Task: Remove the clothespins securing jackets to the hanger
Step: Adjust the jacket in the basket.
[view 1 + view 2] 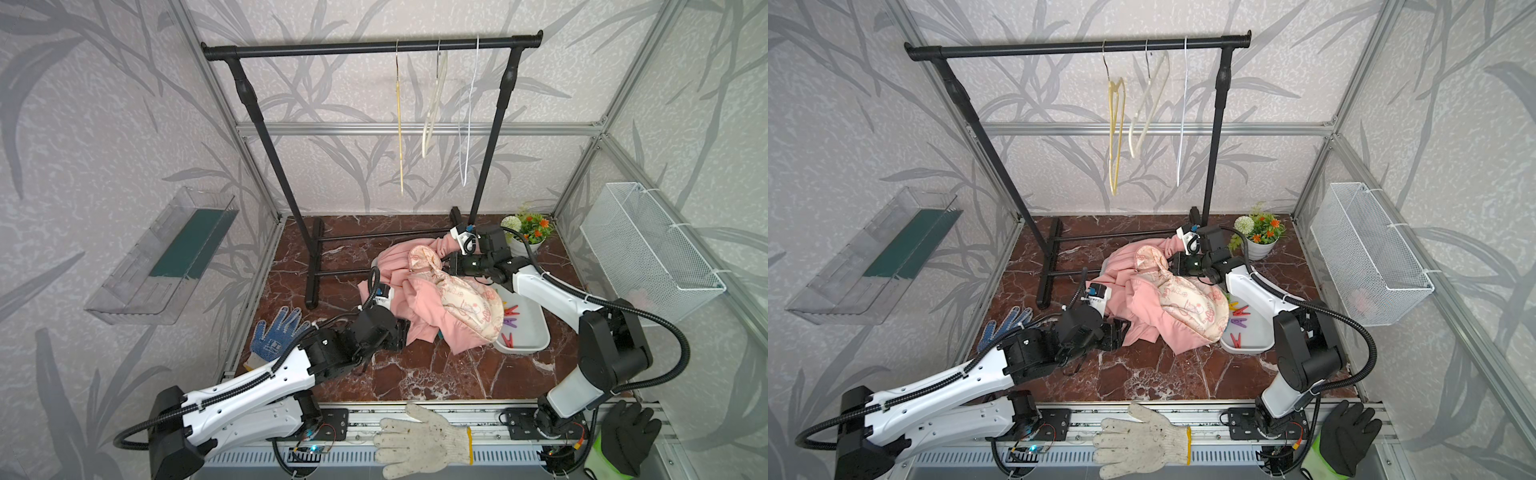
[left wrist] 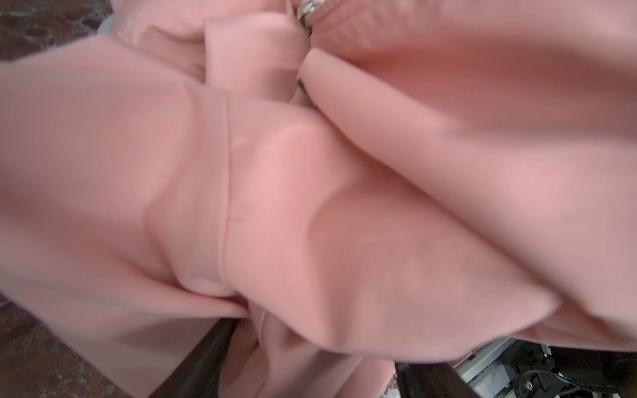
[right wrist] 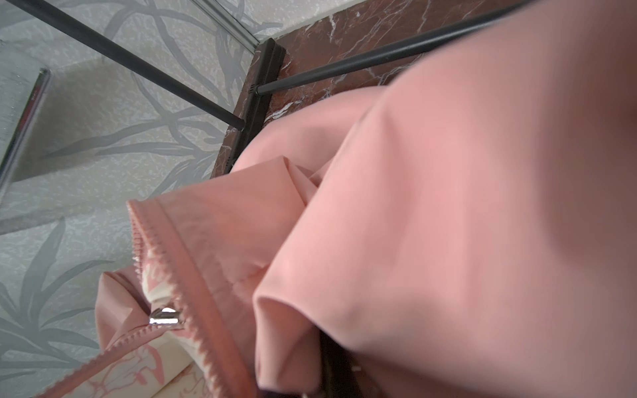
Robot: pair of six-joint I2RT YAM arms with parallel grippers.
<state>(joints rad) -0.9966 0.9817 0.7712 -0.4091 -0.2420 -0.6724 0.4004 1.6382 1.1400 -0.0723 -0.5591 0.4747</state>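
1. You are looking at the pink hooded jacket lying crumpled on the marble tabletop, off the hangers, with its cream printed lining facing up.
2. The lined end is draping over one side of the white tray. The clothespins are lying loose in the tray, with red, purple and yellow ones showing.
3. Your left gripper is resting against the jacket's near edge. In the left wrist view its dark fingers are standing apart with pink cloth bunching between them. You cannot tell whether they are clamping it.
4. Your right gripper is sitting against the jacket's far side. In the right wrist view cloth is covering the fingers, so you cannot tell whether they are spread or pinching. The zip pull is showing just beside the fold.
5. Three bare hangers are hanging on the black rack.
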